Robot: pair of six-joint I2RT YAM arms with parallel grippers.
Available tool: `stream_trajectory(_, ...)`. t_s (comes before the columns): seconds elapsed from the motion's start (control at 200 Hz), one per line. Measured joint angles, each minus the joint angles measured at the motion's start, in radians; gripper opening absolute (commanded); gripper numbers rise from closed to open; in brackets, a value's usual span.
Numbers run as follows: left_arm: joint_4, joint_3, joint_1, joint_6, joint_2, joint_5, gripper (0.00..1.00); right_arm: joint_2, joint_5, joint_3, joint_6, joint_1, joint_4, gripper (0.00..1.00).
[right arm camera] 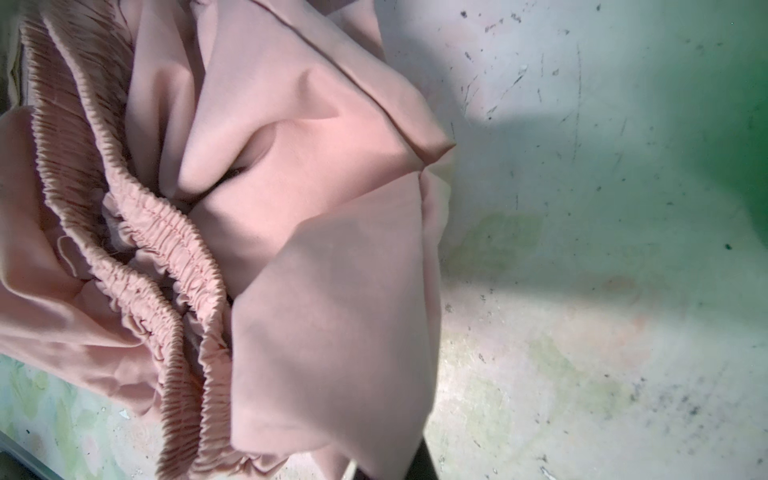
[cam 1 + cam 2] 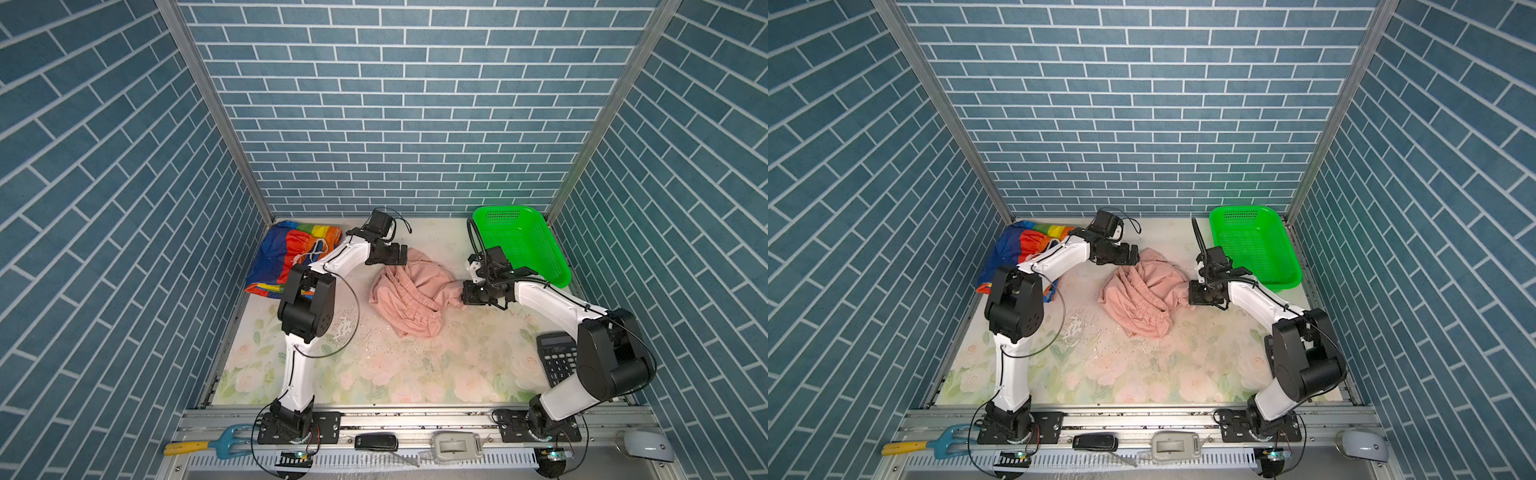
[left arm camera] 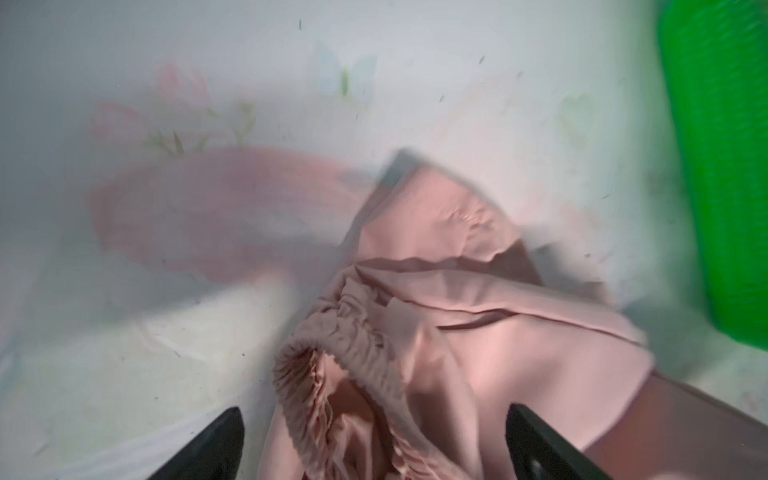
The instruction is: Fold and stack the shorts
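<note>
Left gripper point(image 2: 400, 254) mine, spread wide at far edge of pink shorts point(image 2: 409, 297), which lie crumpled mid table point(image 2: 374, 374). Right gripper point(image 2: 465, 293) pinching their right edge. Rainbow shorts point(image 2: 286, 253) heaped in far-left corner.

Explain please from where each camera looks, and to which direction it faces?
Top views: high behind the arms, facing down and forward to the back wall; left arm and right arm show whole.
Left wrist: on the left arm, facing down at the pink shorts; tips of the open left jaws show.
Right wrist: on the right arm, close over the pink shorts; a dark sliver of the shut right jaws shows.
Shared: all views show the pink shorts; top and left wrist views share the green basket.
</note>
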Motion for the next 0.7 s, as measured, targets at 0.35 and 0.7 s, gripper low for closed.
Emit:
stream_trajectory(0.35,-0.066,0.135,0.021,-0.009,0.047,0.01,1.0,-0.006,-0.015,-0.028,0.0,0.0,0.019,0.0)
stream_trajectory(0.7,-0.13,0.263,0.027,-0.036,0.182,0.052,0.94,-0.024,-0.016,-0.05,0.0,0.0,0.025,0.0)
